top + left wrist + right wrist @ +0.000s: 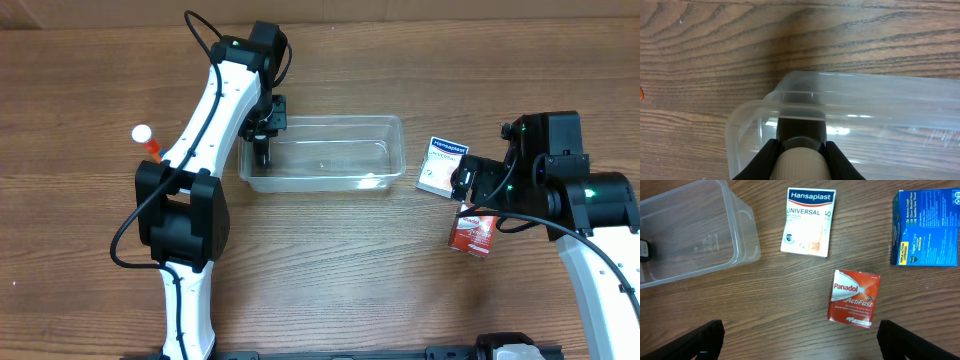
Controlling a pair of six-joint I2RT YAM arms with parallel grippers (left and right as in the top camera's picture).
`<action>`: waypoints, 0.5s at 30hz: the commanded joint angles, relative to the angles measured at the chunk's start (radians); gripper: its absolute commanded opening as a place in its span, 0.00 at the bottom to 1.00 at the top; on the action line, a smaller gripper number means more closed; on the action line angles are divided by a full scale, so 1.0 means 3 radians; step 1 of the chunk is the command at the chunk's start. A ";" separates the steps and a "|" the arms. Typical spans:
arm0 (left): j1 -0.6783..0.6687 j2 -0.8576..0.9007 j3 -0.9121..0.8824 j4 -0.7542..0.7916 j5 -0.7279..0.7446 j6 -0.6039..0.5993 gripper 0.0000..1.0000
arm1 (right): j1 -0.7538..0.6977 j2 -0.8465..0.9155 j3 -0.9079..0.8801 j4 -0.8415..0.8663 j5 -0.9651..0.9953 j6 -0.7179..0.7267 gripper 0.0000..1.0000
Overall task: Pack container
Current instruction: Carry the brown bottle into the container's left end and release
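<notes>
The clear plastic container [340,184] lies open at the table's middle. My left gripper [263,132] is shut on a dark bottle with a white ribbed cap [800,162] and holds it at the container's left end, its lower part inside the rim [790,107]. My right gripper [800,340] is open and empty above the table, beside a red Panadol box [853,298]. In the overhead view the right gripper [468,200] hovers over that red box [472,236], to the right of the container.
A white Hansaplast box [809,222] lies between the container [742,240] and the right arm; it also shows in the overhead view [442,164]. A blue box [927,227] lies further right. An orange item with a white ball top [147,139] stands at the left.
</notes>
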 commanded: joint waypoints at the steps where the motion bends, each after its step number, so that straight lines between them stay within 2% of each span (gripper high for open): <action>1: -0.0003 -0.0017 0.0010 0.0037 -0.0041 -0.0058 0.32 | -0.0013 0.0001 0.0108 0.0009 0.0027 -0.0009 1.00; 2: -0.0003 -0.0017 0.0009 0.0033 -0.0041 -0.0058 0.52 | -0.0013 0.0001 0.0108 0.0009 0.0028 -0.0008 1.00; 3: -0.0003 -0.0017 0.0010 0.0029 -0.0041 -0.0058 0.56 | -0.0013 0.0001 0.0108 0.0009 0.0028 -0.0009 1.00; 7: -0.0005 -0.0017 0.0010 0.0024 -0.0041 -0.0057 0.62 | -0.0013 0.0001 0.0108 0.0009 0.0028 -0.0008 1.00; 12: -0.0005 -0.0039 0.0099 -0.0136 -0.0042 -0.0057 0.61 | -0.0013 0.0001 0.0108 0.0009 0.0028 -0.0009 1.00; 15: -0.0009 -0.0248 0.0373 -0.0432 -0.0047 -0.0045 0.61 | -0.0013 0.0001 0.0108 0.0008 0.0027 -0.0009 1.00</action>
